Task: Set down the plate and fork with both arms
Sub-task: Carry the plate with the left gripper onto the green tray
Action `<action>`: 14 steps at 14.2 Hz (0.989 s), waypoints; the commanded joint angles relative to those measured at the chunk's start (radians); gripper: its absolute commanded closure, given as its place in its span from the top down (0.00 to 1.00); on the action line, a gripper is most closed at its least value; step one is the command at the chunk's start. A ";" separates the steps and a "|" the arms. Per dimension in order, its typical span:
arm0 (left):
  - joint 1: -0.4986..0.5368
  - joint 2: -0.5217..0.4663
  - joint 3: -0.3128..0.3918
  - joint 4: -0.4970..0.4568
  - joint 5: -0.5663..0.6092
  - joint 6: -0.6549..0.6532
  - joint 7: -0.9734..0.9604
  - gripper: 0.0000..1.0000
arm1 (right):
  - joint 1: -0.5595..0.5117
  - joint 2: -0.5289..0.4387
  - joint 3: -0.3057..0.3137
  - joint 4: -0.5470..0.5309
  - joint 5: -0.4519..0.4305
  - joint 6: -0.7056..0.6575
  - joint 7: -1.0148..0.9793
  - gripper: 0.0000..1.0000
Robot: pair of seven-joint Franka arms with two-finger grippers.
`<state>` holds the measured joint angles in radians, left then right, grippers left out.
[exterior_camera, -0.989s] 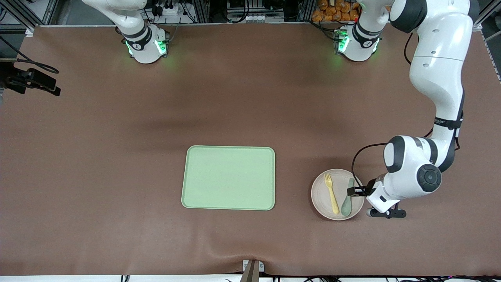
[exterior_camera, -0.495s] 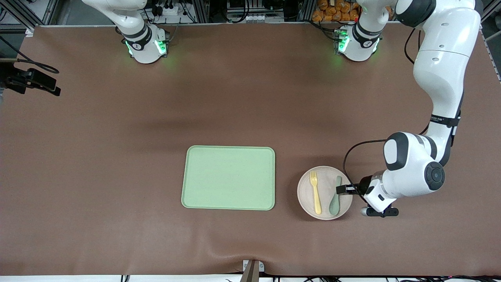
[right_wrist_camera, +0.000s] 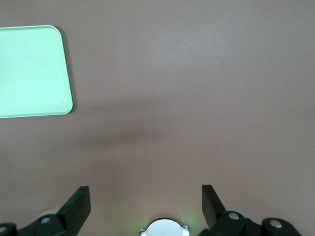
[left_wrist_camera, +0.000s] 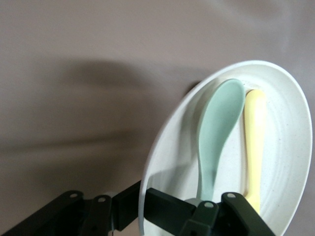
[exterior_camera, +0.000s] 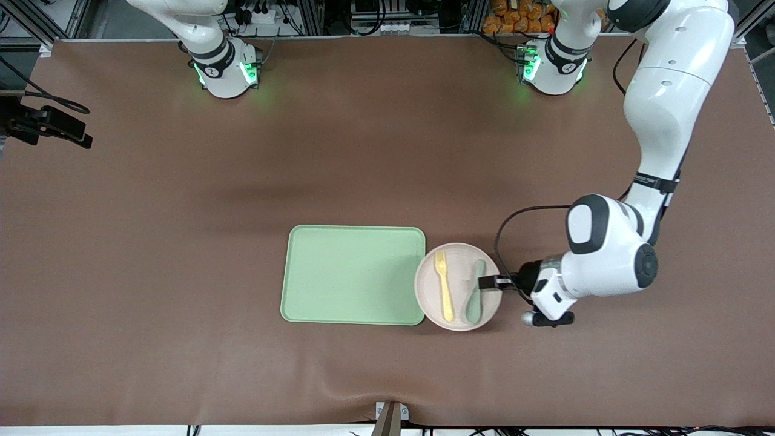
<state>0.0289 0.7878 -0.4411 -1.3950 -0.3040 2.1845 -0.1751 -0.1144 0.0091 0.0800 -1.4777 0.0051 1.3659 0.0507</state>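
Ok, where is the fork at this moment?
In the front view the fork lies in the plate beside the spoon, on the tray's side. The left gripper holds the plate by its rim, overlapping the tray's edge.

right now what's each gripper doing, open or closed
Left gripper: shut on the plate rim, with the fork and spoon lying on it.
Right gripper: open, holding nothing; that arm waits.
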 commanded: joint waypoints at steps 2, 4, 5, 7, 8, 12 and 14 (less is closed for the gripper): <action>-0.098 0.001 0.001 -0.001 -0.020 0.029 -0.124 0.00 | -0.013 -0.006 0.006 -0.006 -0.008 -0.002 0.000 1.00; -0.136 0.013 0.004 -0.001 -0.018 0.078 -0.162 0.00 | -0.013 -0.006 0.006 -0.006 -0.007 -0.002 0.000 1.00; -0.148 0.019 0.005 -0.001 -0.020 0.105 -0.168 0.00 | -0.013 -0.006 0.006 -0.006 -0.007 -0.002 0.000 1.00; -0.187 0.047 0.005 0.005 -0.020 0.197 -0.197 0.00 | -0.013 -0.006 0.006 -0.006 -0.007 -0.002 -0.002 1.00; -0.210 0.060 0.007 0.013 -0.017 0.236 -0.220 0.00 | -0.013 -0.003 0.006 -0.006 -0.007 -0.002 0.000 1.00; -0.332 0.087 0.105 0.019 -0.020 0.325 -0.259 0.00 | -0.014 -0.003 0.004 -0.006 -0.001 -0.002 -0.003 1.00; -0.368 0.106 0.133 0.027 -0.020 0.343 -0.268 0.00 | -0.014 -0.001 0.004 -0.006 -0.001 -0.004 -0.003 1.00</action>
<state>-0.2979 0.8757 -0.3431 -1.3969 -0.3049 2.5033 -0.4313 -0.1165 0.0099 0.0782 -1.4799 0.0051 1.3659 0.0507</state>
